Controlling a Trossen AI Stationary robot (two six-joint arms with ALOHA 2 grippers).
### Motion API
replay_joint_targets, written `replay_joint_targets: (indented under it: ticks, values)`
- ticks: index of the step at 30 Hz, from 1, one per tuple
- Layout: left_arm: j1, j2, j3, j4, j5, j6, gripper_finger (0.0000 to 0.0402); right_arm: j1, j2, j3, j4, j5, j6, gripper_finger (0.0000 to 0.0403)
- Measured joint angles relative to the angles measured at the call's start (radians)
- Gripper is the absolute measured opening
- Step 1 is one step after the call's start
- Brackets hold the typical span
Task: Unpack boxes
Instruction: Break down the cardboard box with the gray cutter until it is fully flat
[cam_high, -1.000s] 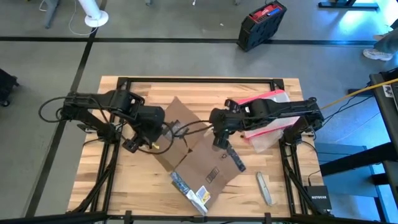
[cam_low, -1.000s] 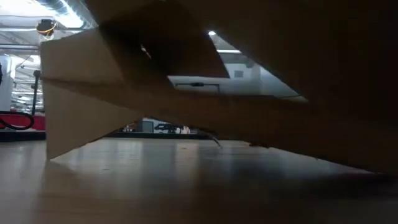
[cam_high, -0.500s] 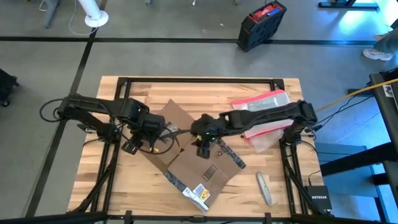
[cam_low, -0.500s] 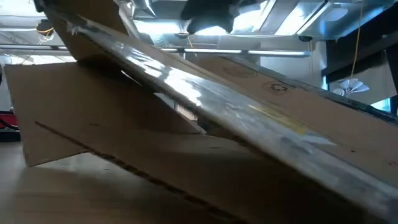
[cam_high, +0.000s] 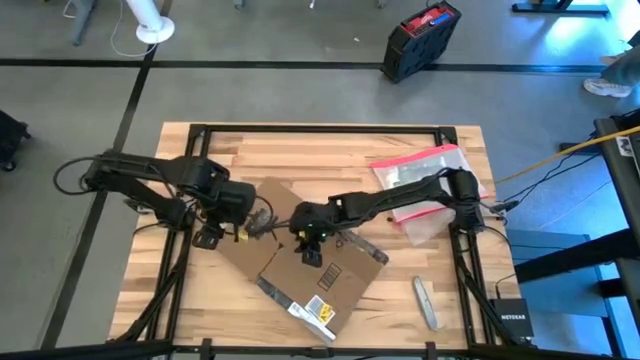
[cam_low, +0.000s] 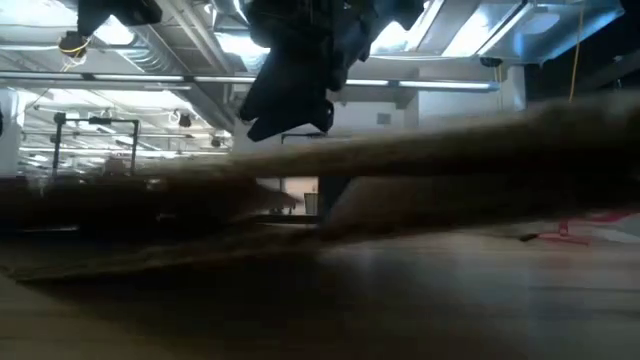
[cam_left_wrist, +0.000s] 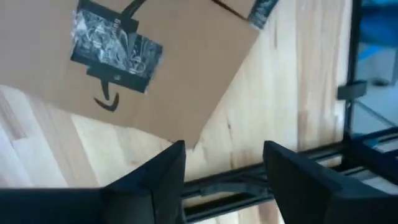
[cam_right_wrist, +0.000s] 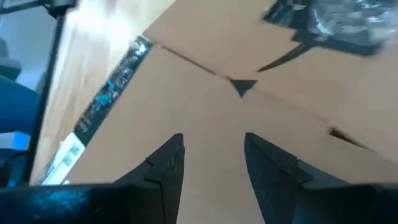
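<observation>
On the pale wooden desk (cam_high: 440, 300) the brown flattened cardboard box (cam_high: 300, 265) has slid slightly to the left, left hand (cam_high: 262, 222) and right hand (cam_high: 308, 250) both open, holding nothing, so it's basically emptied.

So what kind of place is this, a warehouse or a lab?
Probably a robotics lab or workshop: a wooden table on a bare concrete floor, ceiling strip lights and ducting overhead, cables trailing beside the frame.
</observation>
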Motion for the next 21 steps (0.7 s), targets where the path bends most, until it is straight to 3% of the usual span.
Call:
replay_joint_targets:
  ticks: [5, 10, 16, 21]
  values:
    - [0.0, -0.05, 0.0, 0.043, -0.009, -0.061, 0.0206, -0.004, 0.004, 0.001, 0.043, -0.002, -0.028, 0.016]
    - [0.005, -0.055, -0.058, 0.186, -0.043, -0.045, 0.0206, -0.014, -0.003, 0.019, -0.045, -0.044, -0.026, 0.016]
    - [0.028, -0.054, -0.266, 0.358, -0.039, 0.036, 0.0205, 0.023, -0.028, 0.022, -0.22, -0.023, -0.07, 0.016]
    - [0.045, -0.053, -0.466, 0.625, 0.034, 0.035, 0.0205, 0.05, -0.029, -0.014, -0.217, -0.003, -0.052, 0.016]
